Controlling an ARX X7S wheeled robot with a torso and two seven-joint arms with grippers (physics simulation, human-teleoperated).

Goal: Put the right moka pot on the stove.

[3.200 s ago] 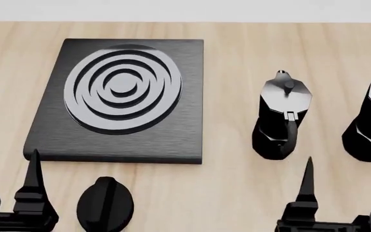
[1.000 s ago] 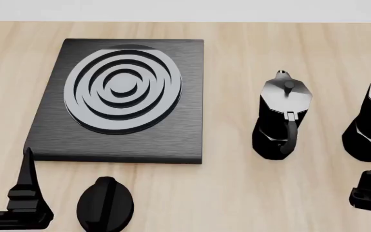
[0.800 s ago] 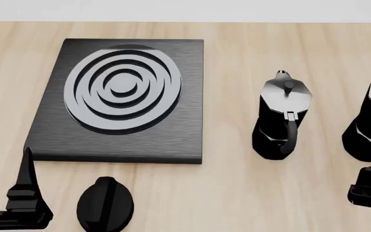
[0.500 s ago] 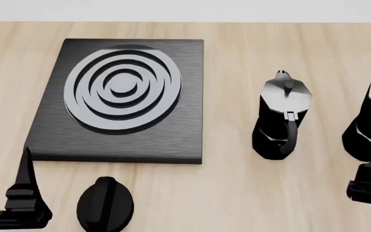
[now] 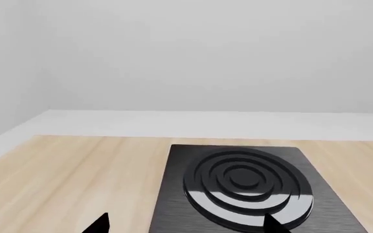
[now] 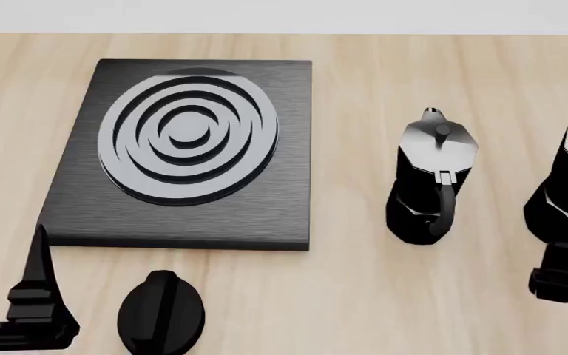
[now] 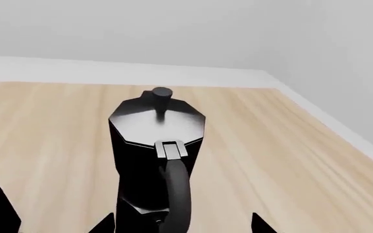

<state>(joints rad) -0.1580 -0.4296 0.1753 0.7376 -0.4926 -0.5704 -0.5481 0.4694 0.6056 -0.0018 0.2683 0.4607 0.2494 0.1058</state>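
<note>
Handle first was my thinking: the right moka pot (image 7: pixel 155 155) stood upright on the wooden table (image 6: pixel 363 296), at the far right edge of the head view and partly cut off there, with its curved black handle (image 7: pixel 177 194) turned straight toward my right gripper (image 7: pixel 183 223). In the right wrist view only my two fingertips showed, one on each side of the handle's lower end and apart from each other, so I was spread wide and held nothing. The other pot (image 6: pixel 432 185) stood between mine and the stove (image 6: pixel 180 151), which lay well apart to the left.

I judged the pot rigid and hard, its faceted sheened body likely slick under my pads, and top-heavy enough to tip if nudged. The handle, narrow and set vertically, looked the surest place to close on, near its upper end below the lid (image 7: pixel 157 116).

My left gripper (image 5: pixel 183 224) hung parted and empty near the stove's front edge.
</note>
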